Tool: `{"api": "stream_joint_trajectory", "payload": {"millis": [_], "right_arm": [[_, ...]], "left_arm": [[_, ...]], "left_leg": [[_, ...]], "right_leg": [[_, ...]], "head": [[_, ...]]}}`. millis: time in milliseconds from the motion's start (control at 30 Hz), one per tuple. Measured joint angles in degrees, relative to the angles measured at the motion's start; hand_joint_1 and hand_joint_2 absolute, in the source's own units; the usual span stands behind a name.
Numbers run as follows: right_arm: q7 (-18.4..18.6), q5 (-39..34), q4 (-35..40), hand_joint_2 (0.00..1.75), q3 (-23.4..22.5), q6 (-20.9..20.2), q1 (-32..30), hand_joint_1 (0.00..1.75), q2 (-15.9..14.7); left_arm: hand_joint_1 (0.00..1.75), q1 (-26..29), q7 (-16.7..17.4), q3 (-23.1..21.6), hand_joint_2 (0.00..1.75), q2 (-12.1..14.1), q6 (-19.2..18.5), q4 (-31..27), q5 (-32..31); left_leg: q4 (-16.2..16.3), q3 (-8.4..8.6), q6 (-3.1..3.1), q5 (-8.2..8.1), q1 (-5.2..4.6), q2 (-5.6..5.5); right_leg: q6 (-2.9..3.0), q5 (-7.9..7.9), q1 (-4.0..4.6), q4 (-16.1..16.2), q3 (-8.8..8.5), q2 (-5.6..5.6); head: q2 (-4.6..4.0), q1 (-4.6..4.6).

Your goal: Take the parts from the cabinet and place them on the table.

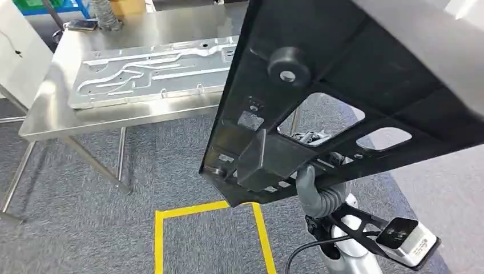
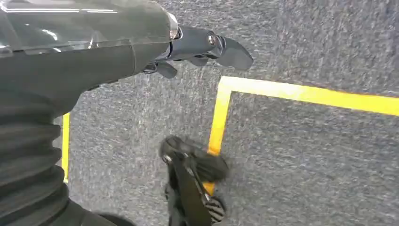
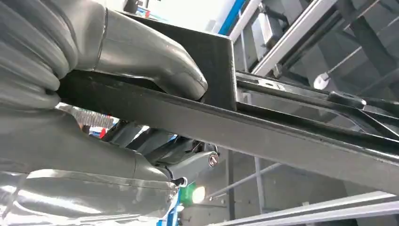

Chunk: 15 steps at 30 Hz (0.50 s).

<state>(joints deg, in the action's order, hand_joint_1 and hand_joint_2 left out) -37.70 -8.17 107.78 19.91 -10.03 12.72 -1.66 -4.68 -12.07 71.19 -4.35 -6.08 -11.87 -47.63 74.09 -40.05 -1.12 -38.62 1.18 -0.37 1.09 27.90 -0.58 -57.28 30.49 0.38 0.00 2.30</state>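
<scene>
A large black frame part (image 1: 354, 97) with cut-outs and a round boss hangs tilted in front of me. My right hand (image 1: 311, 185) grips its lower edge from below. In the right wrist view the thumb (image 3: 155, 61) presses on the black bar (image 3: 263, 132) of the part, with fingers clamped on its other side. A steel table (image 1: 51, 108) stands at the upper left, and a silver stamped plate (image 1: 148, 74) lies on it. My left hand (image 2: 197, 47) hangs over the carpet, fingers loosely extended and holding nothing.
Yellow tape (image 1: 205, 208) marks a square on the grey carpet below the part. A phone-like object (image 1: 83, 24) lies at the table's far side. Metal shelving rails (image 3: 291, 42) show behind the part in the right wrist view.
</scene>
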Motion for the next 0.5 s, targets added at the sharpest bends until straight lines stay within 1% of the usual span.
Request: {"api": "stream_joint_trajectory", "payload": {"millis": [33,67,100,133,167,200,233,267,300,333,367,400,433,467,500], "right_arm": [[0.0,0.0,0.0,1.75,0.0,-0.1,0.0,1.75,0.0],[0.0,0.0,0.0,1.75,0.0,-0.1,0.0,1.75,0.0],[0.0,0.0,0.0,1.75,0.0,-0.1,0.0,1.75,0.0],[0.0,0.0,-0.2,1.75,-0.1,-0.1,0.1,1.75,0.0],[0.2,0.1,-0.4,1.75,-0.1,-0.2,0.0,1.75,0.0],[0.7,0.7,-0.4,1.75,-0.1,-0.3,0.1,1.75,0.1],[1.3,1.5,-0.5,1.75,-0.2,-0.1,0.2,1.75,0.2],[1.5,2.4,-0.5,1.75,-0.3,0.3,0.5,1.75,0.2],[1.7,3.2,-0.6,1.75,-0.5,0.7,0.6,1.75,0.2],[1.7,3.3,-0.6,1.75,-0.6,0.7,0.7,1.75,0.2],[2.0,3.3,-0.6,1.75,-0.7,0.7,0.8,1.75,0.2],[2.2,3.5,-0.7,1.75,-0.8,0.8,0.8,1.75,0.2],[2.4,3.8,-0.8,1.75,-0.9,0.7,0.8,1.75,0.2],[2.4,3.9,-0.9,1.75,-0.9,0.7,0.8,1.75,0.2],[2.5,3.9,-1.0,1.75,-1.0,0.7,0.8,1.75,0.2]], "left_arm": [[0.00,0.0,0.0,0.0,1.75,0.0,0.0,0.0,0.0],[0.00,0.0,0.0,0.0,1.75,0.0,0.0,0.0,0.0],[0.00,0.2,0.0,0.0,1.75,0.0,0.0,0.0,0.0],[0.00,0.4,0.0,0.0,1.75,0.1,0.0,0.0,0.0],[0.00,0.6,0.1,0.0,1.75,0.1,0.0,0.0,0.0],[0.00,0.6,0.1,0.1,1.75,0.1,0.1,0.0,0.0],[0.00,0.4,0.1,0.1,1.75,0.1,0.1,0.0,0.0],[0.00,0.1,0.2,0.2,1.75,0.0,0.1,0.0,0.1],[0.00,-0.2,0.2,0.2,1.75,-0.1,0.1,0.0,0.1],[0.00,-0.3,0.2,0.2,1.75,-0.1,0.1,0.0,0.1],[0.00,-0.2,0.2,0.3,1.75,-0.1,0.1,0.0,0.1],[0.00,-0.2,0.2,0.3,1.75,-0.1,0.1,0.0,0.1],[0.00,-0.2,0.2,0.4,1.75,-0.1,0.1,0.0,0.1],[0.00,-0.1,0.3,0.5,1.75,-0.1,0.1,0.0,0.1],[0.00,-0.2,0.3,0.5,1.75,-0.1,0.1,0.0,0.1]], "left_leg": [[-2.8,0.01,0.39,1.00,-0.11,0.00],[-6.5,0.40,0.70,4.13,-0.24,0.00],[-10.5,0.78,1.40,9.55,-0.57,0.04],[-14.5,0.29,1.98,16.68,-1.02,0.11],[-14.3,0.47,2.01,16.31,-1.08,-0.10],[-14.3,1.10,2.09,16.89,-1.23,-0.30],[-14.8,1.33,2.41,16.35,-0.94,-0.47],[-14.9,2.17,2.61,16.31,-0.93,-0.76],[-15.2,2.81,2.87,16.14,-0.66,-0.87],[-15.2,3.29,3.22,15.79,-0.65,-0.94],[-15.2,3.69,3.40,15.45,-0.64,-0.97],[-15.2,4.16,3.43,14.92,-0.65,-1.00],[-15.2,4.71,3.43,14.34,-0.68,-1.04],[-15.2,5.33,3.40,13.79,-0.67,-1.13],[-15.2,6.01,3.39,13.23,-0.68,-1.25]], "right_leg": [[-0.01,0.84,0.14,0.0,-1.12,0.03],[-0.06,1.62,0.29,0.0,-2.22,0.01],[-0.11,2.40,0.40,0.1,-3.01,-0.06],[-0.31,3.22,0.70,-0.4,-3.51,0.01],[-0.83,3.85,0.80,-0.2,-3.65,0.49],[-1.18,4.32,0.79,0.2,-4.24,0.38],[-1.44,4.06,0.82,-0.4,-4.73,0.39],[-1.72,3.71,0.82,-0.9,-4.67,0.31],[-2.02,3.22,0.57,-3.3,-3.51,0.21],[-2.27,3.06,0.58,-6.7,-1.55,0.15],[-2.58,4.10,0.49,-10.6,1.05,0.14],[-2.84,6.37,0.30,-14.3,3.88,0.12],[-3.03,8.87,0.23,-17.1,6.45,0.10],[-3.08,10.50,0.23,-17.9,8.07,0.04],[-3.03,10.45,0.23,-16.9,8.67,-0.01]], "head": [[0.00,0.00],[0.00,0.00],[0.00,-0.02],[0.00,-0.02],[0.00,-0.02],[0.00,0.00],[0.00,-0.02],[0.00,0.00],[0.00,0.00],[0.00,-0.02],[0.00,-0.02],[0.00,0.00],[0.00,-0.02],[0.00,-0.02],[0.00,-0.02]]}}
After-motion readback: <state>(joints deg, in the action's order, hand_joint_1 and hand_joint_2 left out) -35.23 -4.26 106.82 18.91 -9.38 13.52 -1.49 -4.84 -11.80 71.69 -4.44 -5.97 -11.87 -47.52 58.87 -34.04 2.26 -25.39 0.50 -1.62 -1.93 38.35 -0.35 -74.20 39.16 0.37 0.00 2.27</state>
